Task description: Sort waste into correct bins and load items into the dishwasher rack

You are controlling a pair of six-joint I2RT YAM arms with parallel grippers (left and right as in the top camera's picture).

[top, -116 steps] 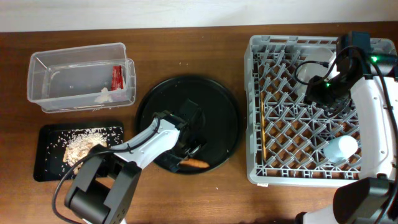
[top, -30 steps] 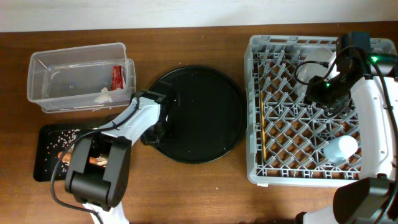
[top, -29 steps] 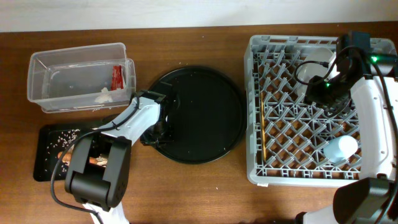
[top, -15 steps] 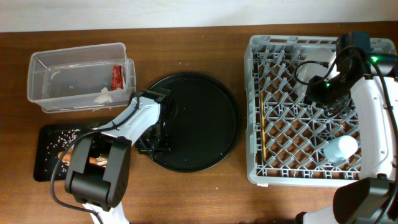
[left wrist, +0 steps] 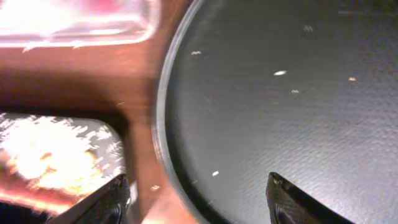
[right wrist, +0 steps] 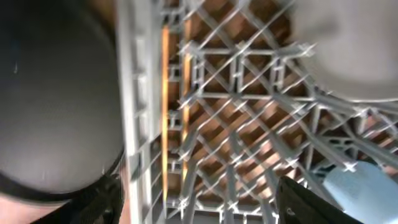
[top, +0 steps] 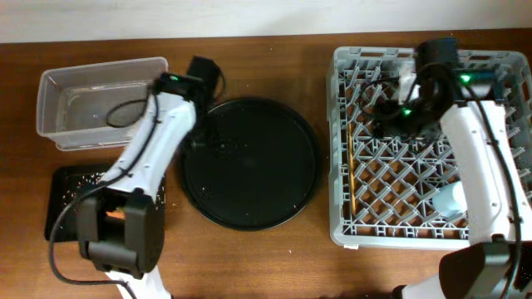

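Note:
My left gripper (top: 195,141) hangs open and empty above the left rim of the big round black tray (top: 249,166); its fingers (left wrist: 283,202) frame that rim from above. The shallow black bin (top: 62,224) holds rice scraps (left wrist: 43,149) and an orange carrot (top: 110,214). My left arm crosses the clear tub (top: 50,83) and hides its contents. My right gripper (top: 385,112) is open and empty over the left part of the grey rack (top: 339,141). Wooden chopsticks (right wrist: 165,93) lie in the rack's left column, the blue cup (right wrist: 367,186) at its near right. A blurred pale dish (right wrist: 348,50) is there too.
The round black tray (left wrist: 280,112) carries only a few crumbs and lies between the bins and the rack. The rack's upright pegs (right wrist: 249,124) stand under my right gripper. Bare wooden table (top: 266,257) runs along the front.
My left gripper has lifted from the round tray's lower left edge, the arm swinging toward the tub. My right arm has swept left across the rack and its jaws have widened.

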